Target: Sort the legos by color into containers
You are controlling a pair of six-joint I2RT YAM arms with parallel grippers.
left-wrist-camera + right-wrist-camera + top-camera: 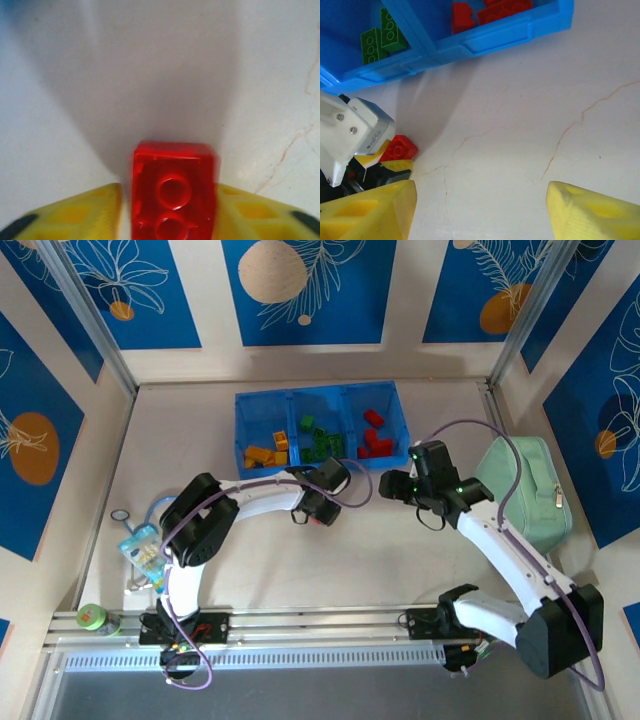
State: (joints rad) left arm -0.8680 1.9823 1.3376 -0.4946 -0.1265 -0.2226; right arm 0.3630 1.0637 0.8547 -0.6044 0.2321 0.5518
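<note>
A red lego [174, 192] sits between the yellow fingers [75, 215] of my left gripper [170, 220], which is closing on it low over the table, just in front of the blue tray [240, 430]. The right wrist view shows the same lego [400, 148] at the left gripper's tip. The tray's left container holds yellow-orange legos [265, 453], the middle one green [318, 443], the right one red [375, 437]. My right gripper [480, 210] hangs open over bare table near the tray's right front corner [510, 32], with nothing between its fingers.
A mint-green zippered pouch [525, 490] lies at the right beside the right arm. A small packet [143, 550], a ring [120, 515] and a green-lidded jar [92, 617] sit at the left near edge. Walls close in the table on three sides.
</note>
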